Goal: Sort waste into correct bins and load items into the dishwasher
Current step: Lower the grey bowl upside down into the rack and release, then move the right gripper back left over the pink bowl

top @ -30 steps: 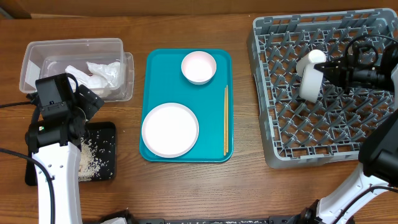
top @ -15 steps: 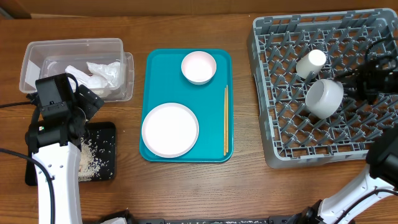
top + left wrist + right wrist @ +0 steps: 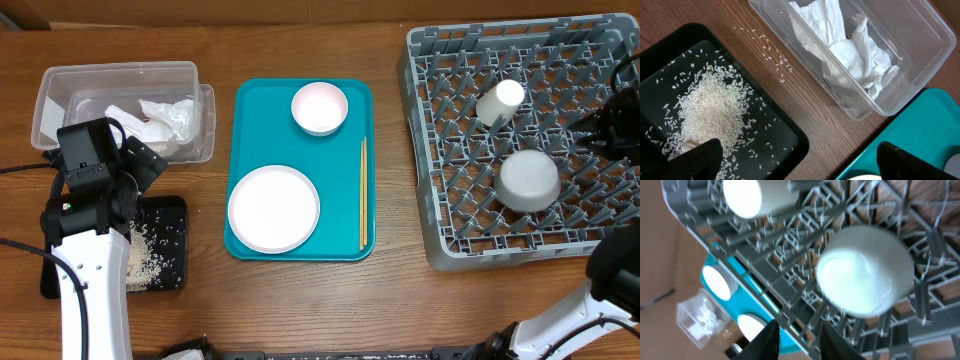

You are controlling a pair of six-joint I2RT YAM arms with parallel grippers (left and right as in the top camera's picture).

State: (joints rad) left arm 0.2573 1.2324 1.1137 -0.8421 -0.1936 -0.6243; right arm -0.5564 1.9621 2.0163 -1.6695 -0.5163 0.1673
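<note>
Bowl [image 3: 528,180] now down in the rack [image 3: 418,170], let go by the right gripper [image 3: 801,342], open and empty; plate [image 3: 273,208] still waiting

Bright, even light, soft shadows; white bowl [image 3: 862,275] blurred, glary.

White bowl [image 3: 865,275] — soft, blurred in the right wrist view

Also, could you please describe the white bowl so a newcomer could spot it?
Start at the large grey dish rack on the table's right side. Of the two things in it, the white bowl sits near the middle, nearer the table's front edge than the small white cup. It is wide, round and white; the cup is narrow and white.
</note>
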